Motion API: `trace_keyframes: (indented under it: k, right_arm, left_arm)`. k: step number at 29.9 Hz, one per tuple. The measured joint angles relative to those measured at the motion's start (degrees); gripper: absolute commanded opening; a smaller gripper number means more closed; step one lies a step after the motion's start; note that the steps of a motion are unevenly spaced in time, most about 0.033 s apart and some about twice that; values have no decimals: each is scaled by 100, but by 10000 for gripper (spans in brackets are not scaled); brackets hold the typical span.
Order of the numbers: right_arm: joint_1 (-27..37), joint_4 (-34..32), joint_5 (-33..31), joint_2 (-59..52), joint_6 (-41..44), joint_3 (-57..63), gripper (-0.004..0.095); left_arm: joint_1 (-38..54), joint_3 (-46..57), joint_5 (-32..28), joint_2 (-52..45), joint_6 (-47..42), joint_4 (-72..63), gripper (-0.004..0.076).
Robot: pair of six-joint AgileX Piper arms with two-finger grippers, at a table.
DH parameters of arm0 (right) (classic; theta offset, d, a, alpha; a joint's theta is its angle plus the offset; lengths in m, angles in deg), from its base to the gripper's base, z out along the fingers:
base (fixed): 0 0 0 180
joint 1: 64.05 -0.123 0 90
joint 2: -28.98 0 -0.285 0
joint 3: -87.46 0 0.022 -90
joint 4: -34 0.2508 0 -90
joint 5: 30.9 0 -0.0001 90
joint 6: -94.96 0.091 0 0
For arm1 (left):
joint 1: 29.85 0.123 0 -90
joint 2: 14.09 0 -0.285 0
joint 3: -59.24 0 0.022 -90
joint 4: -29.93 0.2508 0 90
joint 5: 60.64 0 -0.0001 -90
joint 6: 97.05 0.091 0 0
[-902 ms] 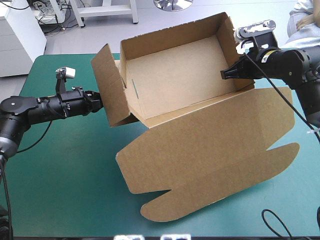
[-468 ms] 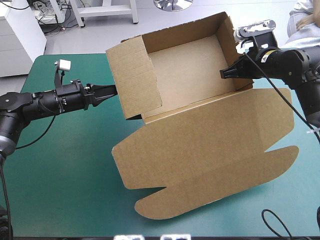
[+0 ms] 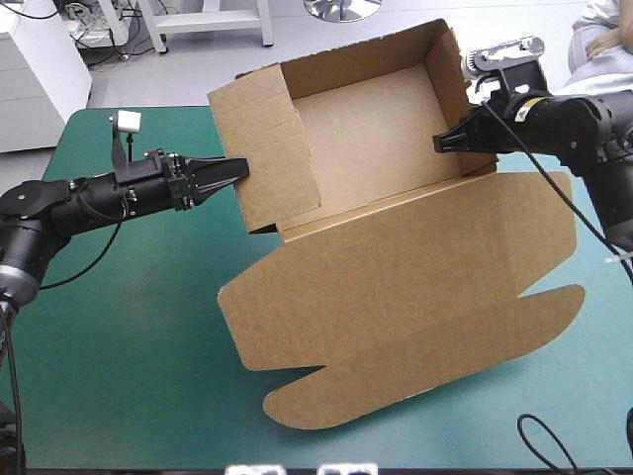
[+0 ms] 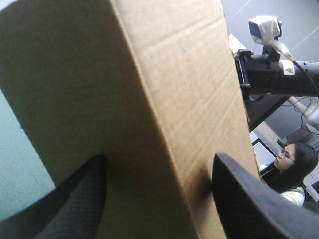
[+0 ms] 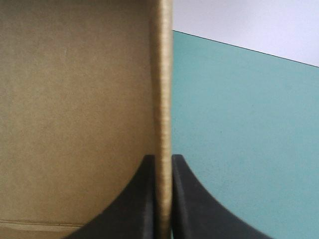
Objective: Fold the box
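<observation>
While your right gripper (image 3: 442, 144) pinches the right wall of the box (image 3: 376, 148), all but closed on it, your left gripper (image 3: 235, 170) stands spread wide against the left wall. Box: far centre of the table (image 3: 129, 336), walls up, lid flat on the near side.

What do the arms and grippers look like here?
The left arm and right arm are black, built of round tubular segments. The left gripper and right gripper each have two broad black fingers curved like fins, tapering to points. A small yellow label sits on the right arm.
</observation>
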Motion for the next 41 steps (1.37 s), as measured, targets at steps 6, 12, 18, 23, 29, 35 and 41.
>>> trace_keyframes:
  k: [6,12,18,23,29,35,41]
  right_arm:
    - [0,0,13,0,-14,0,-17]
    - [0,33,139,0,91,0,-16]
    - [-76,19,247,103,242,0,-16]
    - [-270,-74,424,246,453,0,-15]
    - [-453,-268,604,428,697,0,-15]
    - [-649,-529,677,569,1114,0,-15]
    - [-806,-613,783,701,1398,0,-15]
  left_arm:
    - [-142,-63,-6,23,-28,0,459]
    - [-169,-570,-81,28,-456,274,459]
    - [-551,-1191,-649,28,-1093,1268,466]
    - [-939,-1624,-1235,48,-1863,2359,466]
    - [-1294,-2003,-1579,139,-3039,3909,466]
    - [-1622,-2303,-1833,205,-4350,5520,461]
    - [-2044,-2551,-1997,376,-5464,6873,458]
